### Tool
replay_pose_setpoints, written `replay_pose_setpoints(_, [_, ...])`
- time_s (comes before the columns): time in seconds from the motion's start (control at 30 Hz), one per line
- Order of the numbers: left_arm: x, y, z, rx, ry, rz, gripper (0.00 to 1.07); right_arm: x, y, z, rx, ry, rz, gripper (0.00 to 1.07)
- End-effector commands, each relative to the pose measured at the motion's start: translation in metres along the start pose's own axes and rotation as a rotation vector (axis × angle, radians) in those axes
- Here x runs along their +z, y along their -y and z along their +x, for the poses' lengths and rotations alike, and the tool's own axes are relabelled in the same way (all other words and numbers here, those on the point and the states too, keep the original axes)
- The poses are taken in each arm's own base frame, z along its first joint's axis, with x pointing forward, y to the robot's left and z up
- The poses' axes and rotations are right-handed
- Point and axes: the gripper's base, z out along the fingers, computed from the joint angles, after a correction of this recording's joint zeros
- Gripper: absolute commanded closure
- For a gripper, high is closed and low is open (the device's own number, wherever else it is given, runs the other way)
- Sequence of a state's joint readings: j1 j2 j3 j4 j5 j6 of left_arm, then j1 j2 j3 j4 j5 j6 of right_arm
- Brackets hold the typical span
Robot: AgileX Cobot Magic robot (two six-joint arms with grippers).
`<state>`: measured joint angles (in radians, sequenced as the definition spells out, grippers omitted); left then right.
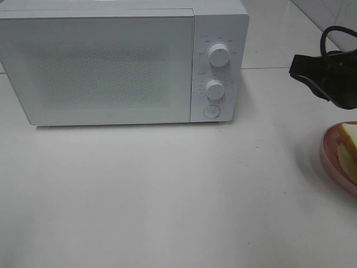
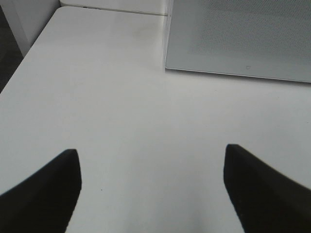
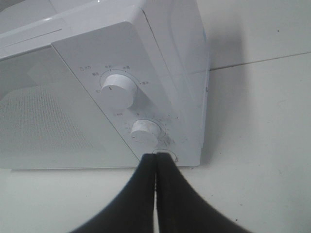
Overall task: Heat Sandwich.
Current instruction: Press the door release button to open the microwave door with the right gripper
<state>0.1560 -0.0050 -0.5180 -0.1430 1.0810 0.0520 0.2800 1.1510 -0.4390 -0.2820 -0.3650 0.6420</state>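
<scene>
While one sandwich point(image 1: 351, 140) lies plated, one microwave point(image 1: 111, 67) bears two dials point(image 1: 218, 54)

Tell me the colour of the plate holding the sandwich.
Pink. The plate, with the sandwich on it, shows best in the exterior high view.

1. The microwave point(image 1: 111, 67) stands on the counter point(image 1: 167, 195), ahead of both pairs of jaws.
2. The right jaws, pressed together, sit off the microwave's right side, apart from it.
3. In line with their tips lies the button point(image 1: 211, 111). Above it comes the lower knob point(image 1: 215, 88), then the upper knob point(image 1: 219, 54).
4. The sandwich point(image 1: 350, 151) lies on the plate point(image 1: 329, 153), on the counter behind the right jaws.
5. The left jaws stand wide apart over the counter, with the microwave's door point(image 2: 243, 39) ahead, to their right.
</scene>
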Motion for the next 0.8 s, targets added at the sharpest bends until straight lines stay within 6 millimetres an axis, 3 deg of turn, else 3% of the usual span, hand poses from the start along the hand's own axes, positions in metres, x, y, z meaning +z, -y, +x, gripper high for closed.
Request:
replay_pose_setpoints(0.03, [-0.001, 0.001, 0.0, -0.002, 0.022, 0.01, 0.3, 0.009, 0.0, 0.005, 0.04, -0.01, -0.028, 1.07])
replay_pose_setpoints(0.43, [-0.001, 0.001, 0.0, -0.002, 0.022, 0.01, 0.3, 0.041, 0.006, 0.028, 0.115, -0.072, -0.048, 1.07])
replay_pose_setpoints(0.8, [-0.001, 0.001, 0.0, -0.002, 0.022, 0.01, 0.3, 0.065, 0.012, 0.052, 0.303, -0.136, -0.074, 1.07])
